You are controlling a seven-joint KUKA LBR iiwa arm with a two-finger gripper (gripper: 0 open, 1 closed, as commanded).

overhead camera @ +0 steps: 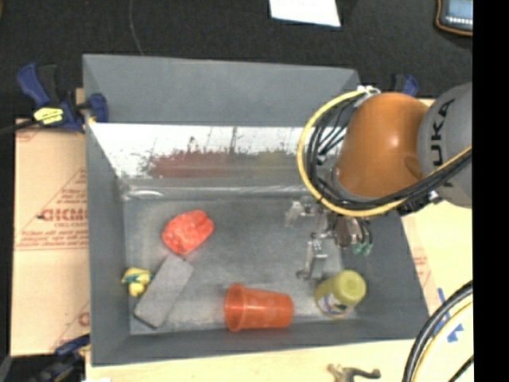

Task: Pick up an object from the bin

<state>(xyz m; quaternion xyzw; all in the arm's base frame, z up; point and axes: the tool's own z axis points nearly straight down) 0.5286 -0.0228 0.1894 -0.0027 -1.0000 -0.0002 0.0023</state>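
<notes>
"So, where is your end effector point(315, 263) in the camera view?" the operator asks.

"Low in the right part of the bin point(238, 94), not far from its front wall. It hangs just beside the yellow-green round thing point(342, 290), at that thing's left edge, and I cannot say whether the two touch. Whether my end effector is released or clenched I cannot tell either. I see nothing grasped in it."

"What else lies nearby?"

"An orange cup point(257, 307) on its side, left of the round thing and apart from it, along the front wall. Well off to the left are a red crumpled lump point(188, 231), a grey block point(163, 293) and a small yellow toy point(137, 279) just beside the block."

"How would the round thing handle?"

"I judge it to be a small plastic cup or pot: light, stiff and smooth-walled, so likely to slip or roll if pinched off-centre. I would take it across its body, squarely on the two curved sides. I might take it over the rim instead if the mouth faces up, which I cannot make out. The bin's front and right walls stand near it, so room to come down on those sides looks tight. The open side toward the orange cup seems the easier approach."
</notes>
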